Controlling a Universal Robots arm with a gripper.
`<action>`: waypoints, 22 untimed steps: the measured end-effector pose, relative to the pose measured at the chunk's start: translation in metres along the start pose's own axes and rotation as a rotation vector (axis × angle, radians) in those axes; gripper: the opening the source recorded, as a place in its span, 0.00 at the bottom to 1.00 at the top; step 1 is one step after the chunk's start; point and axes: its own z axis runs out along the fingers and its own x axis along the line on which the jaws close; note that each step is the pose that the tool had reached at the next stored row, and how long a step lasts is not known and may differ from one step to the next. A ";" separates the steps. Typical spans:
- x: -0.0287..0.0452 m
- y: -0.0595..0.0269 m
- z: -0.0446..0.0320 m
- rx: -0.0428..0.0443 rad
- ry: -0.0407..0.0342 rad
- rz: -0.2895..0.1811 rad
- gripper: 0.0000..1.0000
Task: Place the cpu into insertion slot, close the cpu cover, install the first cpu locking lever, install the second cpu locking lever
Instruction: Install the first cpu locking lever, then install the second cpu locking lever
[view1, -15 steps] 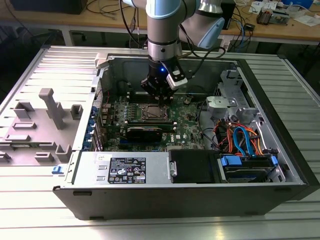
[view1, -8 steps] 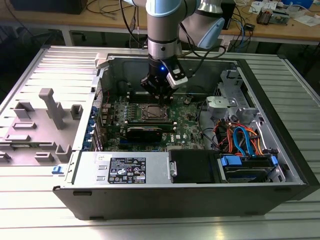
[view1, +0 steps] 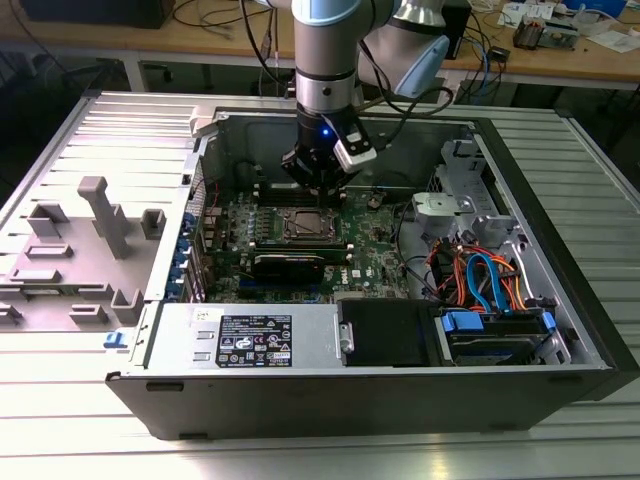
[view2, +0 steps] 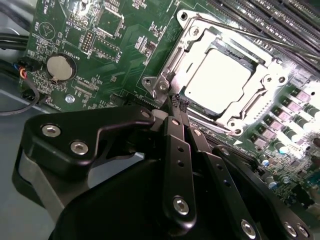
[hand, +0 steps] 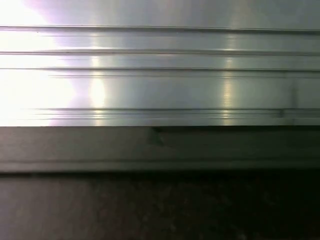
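The cpu (view2: 217, 80) lies flat in the insertion slot (view1: 308, 226) on the green motherboard, its metal top glaring bright. The cpu cover (view2: 192, 42), a silver frame, lies down around it with the chip showing through its window. A thin locking lever rod (view2: 250, 37) runs along one side of the socket. My gripper (view2: 178, 102) has its black fingers pressed together with nothing between them, tips right at a corner of the socket frame. In the exterior view the gripper (view1: 316, 188) hangs just above the socket's far edge.
Long black memory slots (view2: 280, 20) run beside the socket, and a coin battery (view2: 59, 67) sits on the board. The open case (view1: 330, 345) holds a power supply, a black drive box (view1: 385, 332) and coloured cables (view1: 480, 280). Ribbed aluminium table (hand: 160, 75) surrounds it.
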 end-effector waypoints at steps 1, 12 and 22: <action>-0.0001 -0.0001 -0.0002 0.0098 0.0001 -0.001 0.11; -0.0001 -0.0001 -0.0002 0.0291 0.0000 -0.002 0.11; -0.0001 -0.0126 0.0005 0.0290 0.0000 -0.002 0.11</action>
